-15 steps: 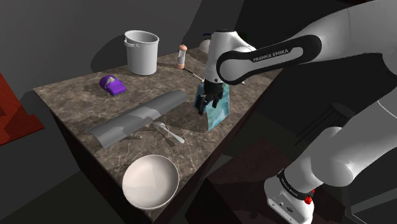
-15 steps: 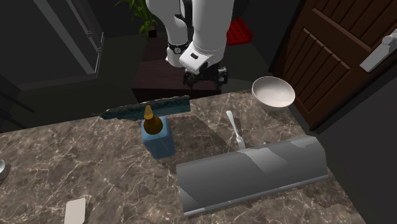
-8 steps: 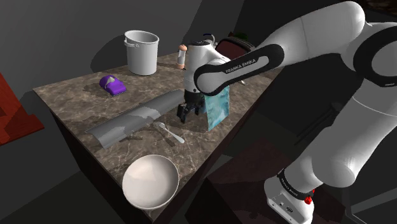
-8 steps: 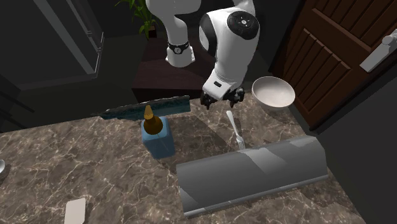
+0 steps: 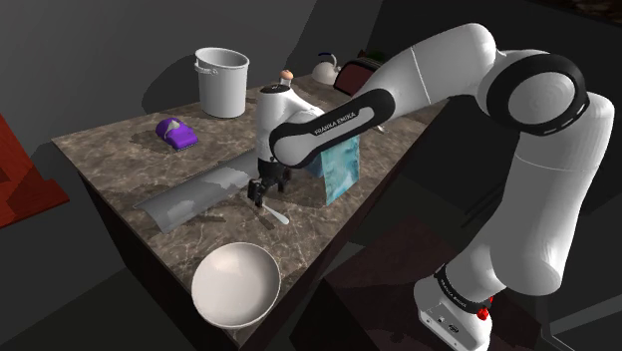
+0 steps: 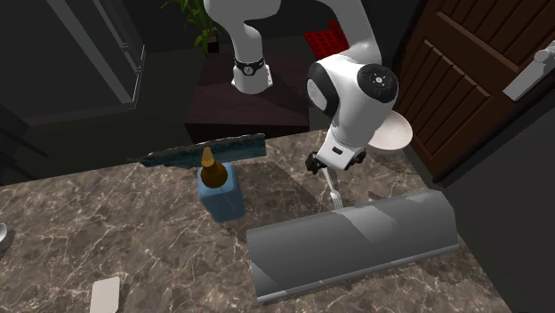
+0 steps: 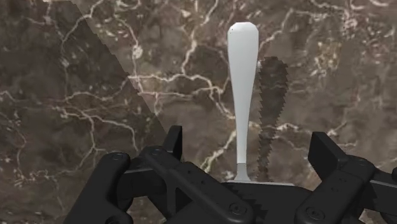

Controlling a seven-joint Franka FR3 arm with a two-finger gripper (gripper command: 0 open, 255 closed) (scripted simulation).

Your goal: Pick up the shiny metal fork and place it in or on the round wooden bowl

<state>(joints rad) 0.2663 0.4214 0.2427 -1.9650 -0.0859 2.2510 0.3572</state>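
On the dark marbled table the fork is seen lying flat, pale and slim. Its tines are just beside a long grey curved cover, and its rounded handle end points out ahead of the fingers. Those fingers are spread wide, one set on each side of the handle and neither touching it, so nothing is gripped yet. That straddle across the narrow width is judged deliberate. A squeeze from here would be taken on the handle's thin edges, where flat cutlery can be pinched off a hard surface. The fingers are carried low and pointed straight down by the arm, likely because the grey cover leaves room only from above. The bowl, drawn pale rather than wooden, is parked open side up at the table's near corner in the shoulder view. It is found near the fork, ready to be dropped into.
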